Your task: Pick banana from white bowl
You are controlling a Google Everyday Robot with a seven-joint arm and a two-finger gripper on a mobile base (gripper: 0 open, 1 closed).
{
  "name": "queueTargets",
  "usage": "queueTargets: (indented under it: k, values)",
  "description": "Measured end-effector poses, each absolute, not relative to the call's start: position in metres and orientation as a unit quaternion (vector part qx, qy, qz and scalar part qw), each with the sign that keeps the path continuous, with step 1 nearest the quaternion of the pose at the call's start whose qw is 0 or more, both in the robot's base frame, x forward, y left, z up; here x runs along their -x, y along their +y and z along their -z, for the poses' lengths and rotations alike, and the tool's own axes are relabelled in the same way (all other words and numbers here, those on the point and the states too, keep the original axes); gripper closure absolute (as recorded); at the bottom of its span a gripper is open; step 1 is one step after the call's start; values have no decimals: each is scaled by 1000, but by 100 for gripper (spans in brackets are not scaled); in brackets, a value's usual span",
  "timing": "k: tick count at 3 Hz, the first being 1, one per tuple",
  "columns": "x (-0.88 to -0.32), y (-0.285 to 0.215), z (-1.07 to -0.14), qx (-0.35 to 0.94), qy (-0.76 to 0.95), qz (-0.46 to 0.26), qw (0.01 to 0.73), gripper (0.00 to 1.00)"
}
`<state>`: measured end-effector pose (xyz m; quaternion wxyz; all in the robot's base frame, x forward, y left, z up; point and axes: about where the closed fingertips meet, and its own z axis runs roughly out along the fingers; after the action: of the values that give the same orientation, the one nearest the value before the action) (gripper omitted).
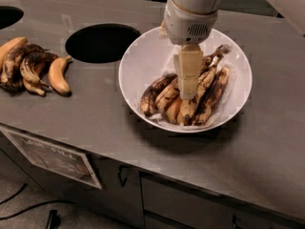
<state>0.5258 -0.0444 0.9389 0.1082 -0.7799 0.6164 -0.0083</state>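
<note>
The white bowl (138, 66) sits on the grey counter and holds several overripe bananas on a crinkled liner. The banana (208, 78), long and slim with brown-black blotches, lies along the right side of the pile, its dark stem tip pointing to the bowl's far rim. My gripper (188, 95) hangs straight down from the white arm over the middle of the bowl. Its tip is at the pile, just left of the banana, and it hides part of the bananas behind it.
A bunch of dark bananas and two plain yellow bananas (58, 74) lie on the counter at the left. A round hole (100, 42) opens in the counter beside the bowl, and another hole (7, 15) at the far left. The counter's front edge runs below the bowl.
</note>
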Motion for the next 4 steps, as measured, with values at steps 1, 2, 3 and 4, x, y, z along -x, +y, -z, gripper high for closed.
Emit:
queueTargets:
  k: [1,2,3,4]
  values:
    - [-539,-26,-923,791,602,-4,109,0]
    - [-549,-19,-910,794,598,-13,112,17]
    - [-549,-26,-899,787,605,-23,116,18]
    - [-541,-43,-900,774,620,-20,125,18]
